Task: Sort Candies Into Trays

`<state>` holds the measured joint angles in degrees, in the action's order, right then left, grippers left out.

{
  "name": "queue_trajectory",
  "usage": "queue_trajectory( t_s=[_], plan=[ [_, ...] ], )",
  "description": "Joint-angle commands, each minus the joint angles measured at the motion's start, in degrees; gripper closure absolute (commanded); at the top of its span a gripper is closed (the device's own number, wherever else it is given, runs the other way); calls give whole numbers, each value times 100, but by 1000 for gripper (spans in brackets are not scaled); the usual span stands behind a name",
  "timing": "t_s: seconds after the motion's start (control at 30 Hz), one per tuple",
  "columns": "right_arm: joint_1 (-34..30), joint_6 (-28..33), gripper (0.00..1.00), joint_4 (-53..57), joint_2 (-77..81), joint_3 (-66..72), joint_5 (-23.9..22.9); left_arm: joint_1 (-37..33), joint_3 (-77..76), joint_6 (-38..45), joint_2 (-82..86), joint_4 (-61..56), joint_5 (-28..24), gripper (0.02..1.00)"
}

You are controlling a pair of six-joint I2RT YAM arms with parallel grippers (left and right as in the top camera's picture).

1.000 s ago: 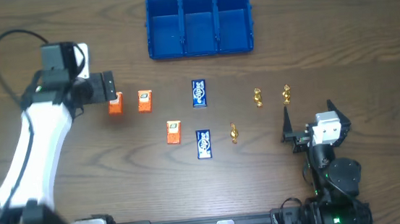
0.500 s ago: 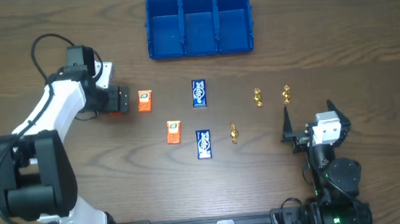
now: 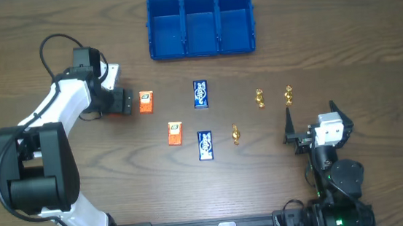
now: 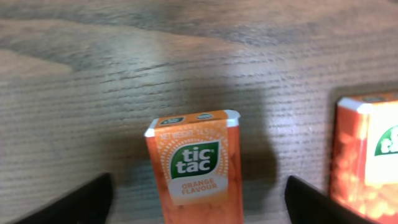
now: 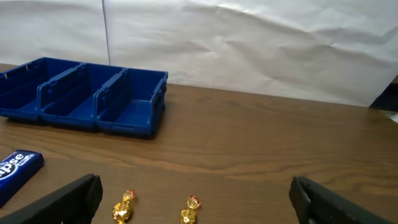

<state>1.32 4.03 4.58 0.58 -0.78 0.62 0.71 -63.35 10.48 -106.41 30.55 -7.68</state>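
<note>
Orange candy box (image 4: 194, 165) lying flat right between the left gripper (image 4: 199, 202) fingers, jaws spread wide, gripping nothing, second orange box (image 4: 367, 155) just to its right

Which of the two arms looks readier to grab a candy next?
The left. The left tool is open and straddles an orange candy box, a jaw on each side. The right tool has gold candies ahead, none between its jaws.

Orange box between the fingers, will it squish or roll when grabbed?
Probably no squish: the orange box looks like stiff plastic with crisp corners. Lying flat, it shouldn't roll. Its smooth sides might slip slightly.
</note>
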Motion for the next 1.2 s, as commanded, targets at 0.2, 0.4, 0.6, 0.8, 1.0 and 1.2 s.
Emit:
queue_trajectory(
  t_s=[0.2, 0.4, 0.6, 0.8, 1.0, 1.2],
  plan=[
    [33, 55, 3, 13, -42, 33, -13, 9, -76, 109, -192, -17, 79, 220],
    [33, 55, 3, 13, -42, 33, -13, 9, -76, 107, -192, -42, 79, 288],
    [33, 55, 3, 13, -42, 33, -13, 9, -76, 85, -192, -42, 81, 463],
    [33, 55, 3, 13, -42, 33, -13, 11, -79, 17, -190, -98, 98, 630],
    [33, 55, 3, 13, -42, 33, -13, 76, -286, -264, -83, -92, 341, 656],
    [33, 55, 3, 13, -42, 33, -13, 485, -1504, -857, 426, 544, 654, 641]
  ],
)
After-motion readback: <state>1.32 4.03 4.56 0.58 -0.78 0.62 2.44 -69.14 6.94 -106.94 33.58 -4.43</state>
